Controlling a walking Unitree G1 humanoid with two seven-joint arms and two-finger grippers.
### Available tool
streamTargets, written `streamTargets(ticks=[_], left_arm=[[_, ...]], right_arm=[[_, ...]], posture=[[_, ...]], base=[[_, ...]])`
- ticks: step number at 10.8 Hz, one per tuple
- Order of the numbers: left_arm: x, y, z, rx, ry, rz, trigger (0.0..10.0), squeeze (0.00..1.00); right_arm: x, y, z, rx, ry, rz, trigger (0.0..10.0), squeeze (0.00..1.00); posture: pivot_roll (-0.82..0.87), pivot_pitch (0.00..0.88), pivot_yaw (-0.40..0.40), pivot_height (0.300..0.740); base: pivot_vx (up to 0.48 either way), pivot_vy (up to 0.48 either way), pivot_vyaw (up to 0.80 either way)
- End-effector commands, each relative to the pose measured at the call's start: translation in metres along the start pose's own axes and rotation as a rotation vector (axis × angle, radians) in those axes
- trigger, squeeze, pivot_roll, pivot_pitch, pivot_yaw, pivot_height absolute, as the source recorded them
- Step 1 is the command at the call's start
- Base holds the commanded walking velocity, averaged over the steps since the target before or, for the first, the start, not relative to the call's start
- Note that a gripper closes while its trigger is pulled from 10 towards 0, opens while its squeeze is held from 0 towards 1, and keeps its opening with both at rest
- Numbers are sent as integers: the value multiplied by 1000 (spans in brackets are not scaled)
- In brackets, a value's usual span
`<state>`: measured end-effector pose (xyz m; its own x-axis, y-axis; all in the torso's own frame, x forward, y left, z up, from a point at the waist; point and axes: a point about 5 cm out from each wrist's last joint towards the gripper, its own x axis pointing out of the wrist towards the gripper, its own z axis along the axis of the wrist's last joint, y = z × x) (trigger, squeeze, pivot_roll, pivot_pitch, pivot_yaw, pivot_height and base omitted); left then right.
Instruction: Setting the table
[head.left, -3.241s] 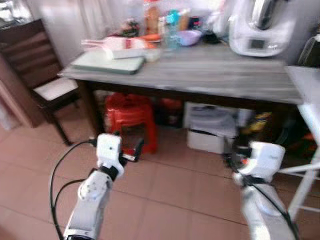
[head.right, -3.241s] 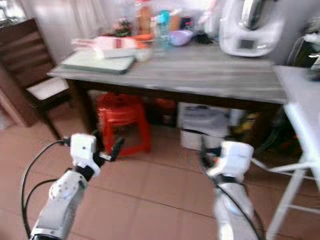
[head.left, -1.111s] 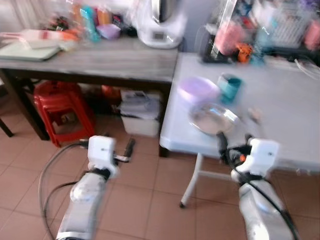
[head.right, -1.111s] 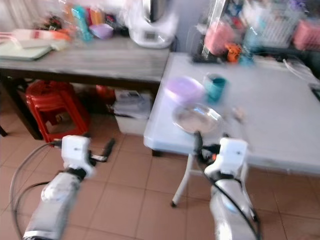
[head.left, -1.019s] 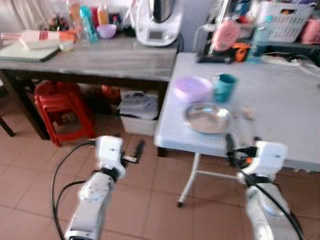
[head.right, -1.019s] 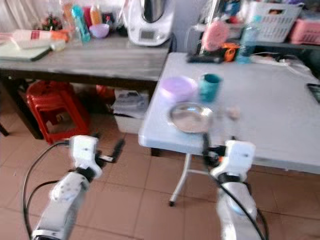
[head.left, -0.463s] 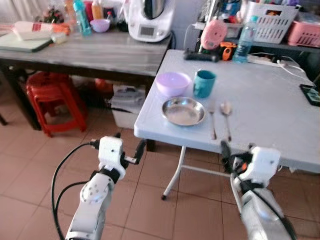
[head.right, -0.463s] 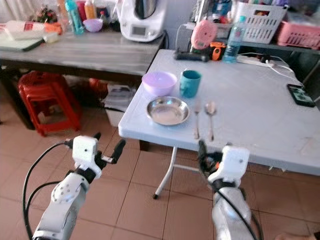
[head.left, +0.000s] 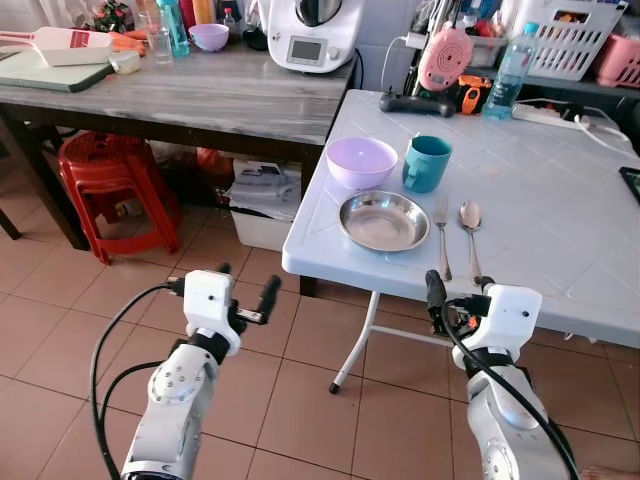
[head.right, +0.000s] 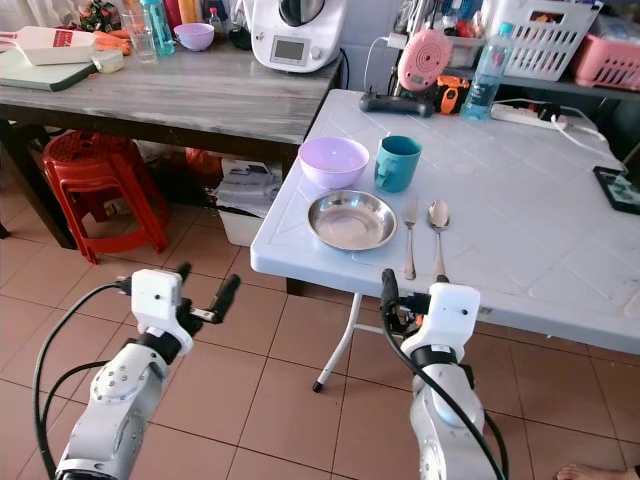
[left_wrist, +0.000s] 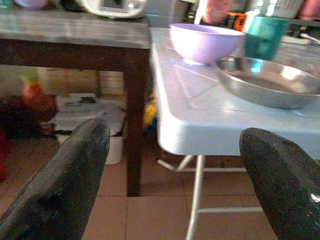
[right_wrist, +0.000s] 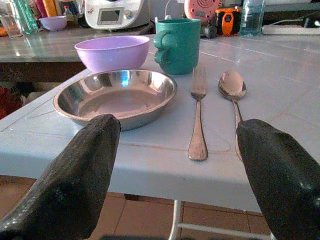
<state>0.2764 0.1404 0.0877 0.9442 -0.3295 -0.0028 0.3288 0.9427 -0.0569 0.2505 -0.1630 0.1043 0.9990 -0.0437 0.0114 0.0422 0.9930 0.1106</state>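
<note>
A white folding table (head.left: 560, 250) carries a purple bowl (head.left: 362, 160), a teal mug (head.left: 427, 163), a steel plate (head.left: 384, 220), a fork (head.left: 442, 235) and a spoon (head.left: 470, 225), all grouped at its near left corner. My right gripper (head.left: 458, 297) is open and empty, just above the table's front edge, facing the plate (right_wrist: 116, 97), fork (right_wrist: 198, 112) and spoon (right_wrist: 232, 87). Over the floor to the left of the table, my left gripper (head.left: 247, 283) is open and empty, with its fingers (left_wrist: 55, 185) pointing at the table's corner (left_wrist: 190, 130).
A grey wooden table (head.left: 200, 95) stands at the left, touching the white one; it holds a kitchen appliance (head.left: 315, 30), bottles and a cutting board. Beneath it are a red stool (head.left: 120, 185) and boxes. A basket, a water bottle (head.left: 508, 60) and a power strip line the white table's far edge.
The camera has swung right from the wooden table to the white table and steadied. Both arms keep the same low pose with open grippers. Nothing on the table has moved.
</note>
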Motion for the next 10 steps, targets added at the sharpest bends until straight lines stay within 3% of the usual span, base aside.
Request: streamTargets(ticks=[1, 5, 10], left_arm=[[0, -2, 3, 1, -9, -13, 10000, 0], [-1, -7, 3, -36, -12, -42, 10000, 0], [-2, -9, 3, -49, -7, -51, 10000, 0]], right_arm=[[-2, -1, 0, -7, -7, -1, 10000, 0], [-4, -5, 2, -23, -8, 3, 10000, 0], [-7, -7, 3, -33, -9, 1, 10000, 0]], posture=[[-5, 0, -4, 740], [-20, 17, -16, 740], [-33, 34, -13, 740]], base=[[0, 0, 0], [218, 0, 0], [329, 0, 589]])
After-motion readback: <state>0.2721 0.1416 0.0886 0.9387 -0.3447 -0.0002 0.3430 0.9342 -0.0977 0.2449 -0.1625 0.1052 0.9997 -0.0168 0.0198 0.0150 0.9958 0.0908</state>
